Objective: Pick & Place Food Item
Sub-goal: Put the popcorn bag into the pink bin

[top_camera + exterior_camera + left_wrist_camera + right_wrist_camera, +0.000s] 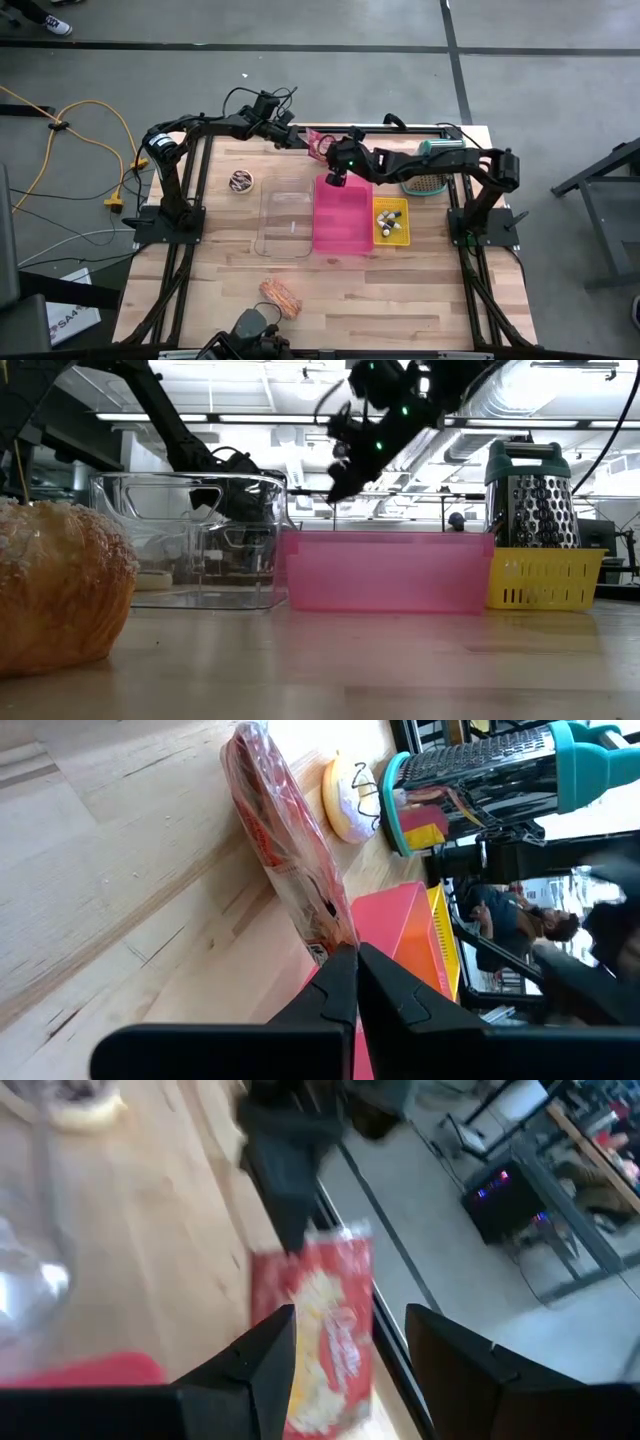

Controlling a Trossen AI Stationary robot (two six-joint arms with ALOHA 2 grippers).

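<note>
**Red snack packet held at the far edge of the table, second tool poised beside it**

A red and clear plastic snack packet (318, 144) is seen at the far edge of the light wooden table (400, 290), just behind the pink rectangular plastic bin (342, 215). Little room is left there: the table's dark frame rail runs right behind the packet, and the bin's far wall stands close in front. More open table is found at the near side, where only a braided bread loaf (281, 295) lies.

The packet is long and narrow; its long axis is laid roughly along the far edge, running away from the left tool toward the yellow slotted basket (391, 221) and the teal-handled metal grater (432, 165).

The left tool (347, 982) is closed tight, one end of the packet pinched between its fingers. The right tool (350, 1345) is held about half open, raised over the bin's far end, its fingers to either side of the packet in the wrist view; whether it is touched cannot be told. A clear plastic container (284, 218) sits beside the bin.
</note>
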